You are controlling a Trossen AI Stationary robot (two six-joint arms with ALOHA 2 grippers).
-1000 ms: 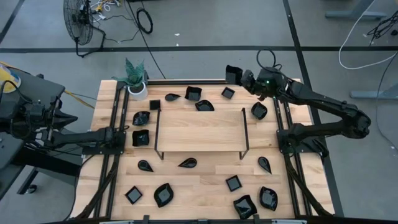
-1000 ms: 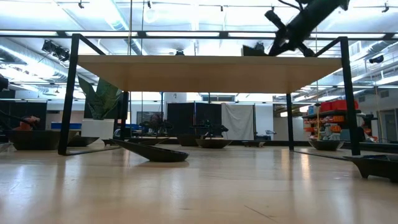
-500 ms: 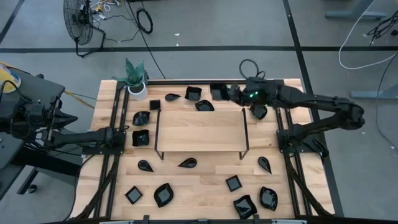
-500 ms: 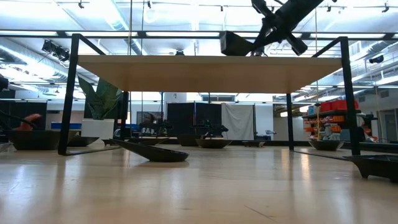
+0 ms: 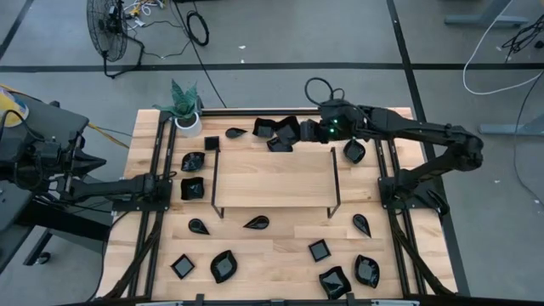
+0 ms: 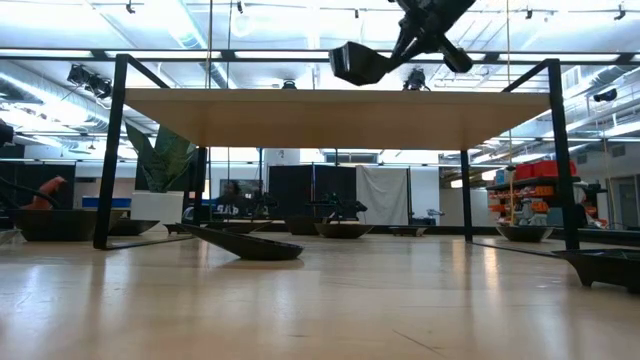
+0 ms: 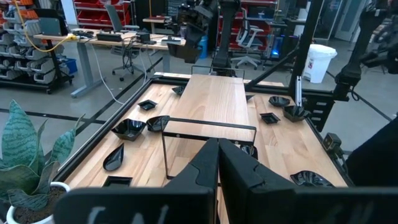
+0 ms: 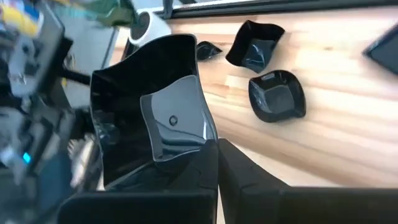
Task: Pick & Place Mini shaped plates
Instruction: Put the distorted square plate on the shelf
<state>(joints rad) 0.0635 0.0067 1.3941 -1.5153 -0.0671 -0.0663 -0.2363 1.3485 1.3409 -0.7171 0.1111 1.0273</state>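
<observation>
We see a pale wooden table (image 5: 272, 246) strewn with black mini plates (image 5: 223, 265), workshop shelving behind. The right gripper (image 5: 308, 131) hangs above the far edge, clenched on a square plate (image 8: 149, 127); the left gripper (image 7: 217, 163) rests closed, empty.

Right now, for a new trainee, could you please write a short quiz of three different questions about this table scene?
1. True or false: the right gripper holds a glossy black square mini plate in the air.
2. Which arm waits at the table's edge: A left, B right?
3. Fill in: the white pot with green plant stands at a far ____ of the light wooden table.

Key: 1 true; 2 A; 3 corner.
</observation>
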